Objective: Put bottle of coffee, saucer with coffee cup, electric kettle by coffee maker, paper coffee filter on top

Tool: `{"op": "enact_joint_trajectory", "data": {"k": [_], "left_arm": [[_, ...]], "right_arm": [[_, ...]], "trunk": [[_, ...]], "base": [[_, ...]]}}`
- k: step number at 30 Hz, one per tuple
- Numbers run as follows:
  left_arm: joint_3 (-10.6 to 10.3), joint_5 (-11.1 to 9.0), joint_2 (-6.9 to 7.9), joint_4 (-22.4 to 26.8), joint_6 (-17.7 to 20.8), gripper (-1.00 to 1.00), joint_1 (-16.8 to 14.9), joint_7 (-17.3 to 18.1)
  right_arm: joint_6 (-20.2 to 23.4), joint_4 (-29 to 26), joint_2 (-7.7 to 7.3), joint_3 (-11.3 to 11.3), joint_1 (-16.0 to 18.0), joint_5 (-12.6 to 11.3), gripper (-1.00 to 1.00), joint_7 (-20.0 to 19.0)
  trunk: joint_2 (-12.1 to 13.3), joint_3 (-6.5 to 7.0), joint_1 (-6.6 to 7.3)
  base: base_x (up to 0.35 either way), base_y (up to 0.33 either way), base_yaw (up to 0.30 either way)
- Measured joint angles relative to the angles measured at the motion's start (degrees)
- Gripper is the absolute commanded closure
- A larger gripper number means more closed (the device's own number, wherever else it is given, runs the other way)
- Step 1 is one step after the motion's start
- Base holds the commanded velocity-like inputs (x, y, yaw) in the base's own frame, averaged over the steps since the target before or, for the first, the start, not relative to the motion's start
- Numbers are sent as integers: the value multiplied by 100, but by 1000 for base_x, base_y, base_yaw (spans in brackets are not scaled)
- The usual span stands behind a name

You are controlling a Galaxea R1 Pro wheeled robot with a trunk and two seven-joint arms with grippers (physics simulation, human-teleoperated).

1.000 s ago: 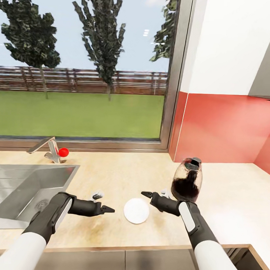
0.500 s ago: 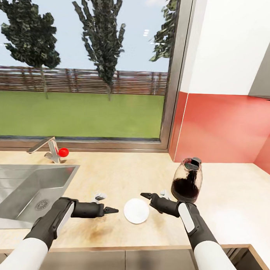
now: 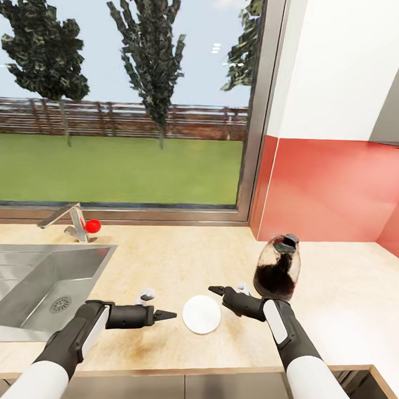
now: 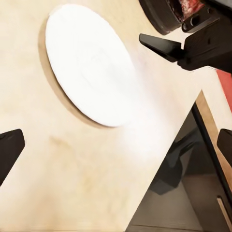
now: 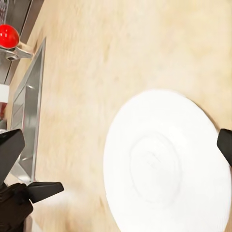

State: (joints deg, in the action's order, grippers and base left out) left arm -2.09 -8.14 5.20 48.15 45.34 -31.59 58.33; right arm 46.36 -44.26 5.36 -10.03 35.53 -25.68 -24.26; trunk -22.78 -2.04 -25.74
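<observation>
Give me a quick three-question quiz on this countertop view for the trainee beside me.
1. True or false: the saucer lies flat on the kitchen countertop with nothing on it.
2. Which stands nearer the electric kettle: A) left gripper B) right gripper?
3. What red thing sits by the faucet?

Key: 1 true. 2 B. 3 a small red ball.

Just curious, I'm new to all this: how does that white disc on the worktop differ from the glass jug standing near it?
The saucer is a flat, plain white disc lying low on the kitchen countertop; the electric kettle stands upright, far taller. The saucer is opaque white, the kettle clear glass with a dark lower body and black lid. The saucer lies between the two tools, the kettle behind the right arm. Both rest on the same worktop.
</observation>
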Motion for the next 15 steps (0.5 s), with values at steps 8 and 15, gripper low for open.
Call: {"op": "enact_joint_trajectory", "data": {"k": [8,15], "left_arm": [[0,-2,0,-8,0,-100,33,-10],[-69,63,13,-37,32,-100,-30,19]], "right_arm": [[0,5,1,6,0,-11,-100,4],[6,-51,73,-58,0,-13,-100,33]], "trunk": [[-1,0,0],[-1,1,0]], "base": [[7,0,0],[0,0,0]]}}
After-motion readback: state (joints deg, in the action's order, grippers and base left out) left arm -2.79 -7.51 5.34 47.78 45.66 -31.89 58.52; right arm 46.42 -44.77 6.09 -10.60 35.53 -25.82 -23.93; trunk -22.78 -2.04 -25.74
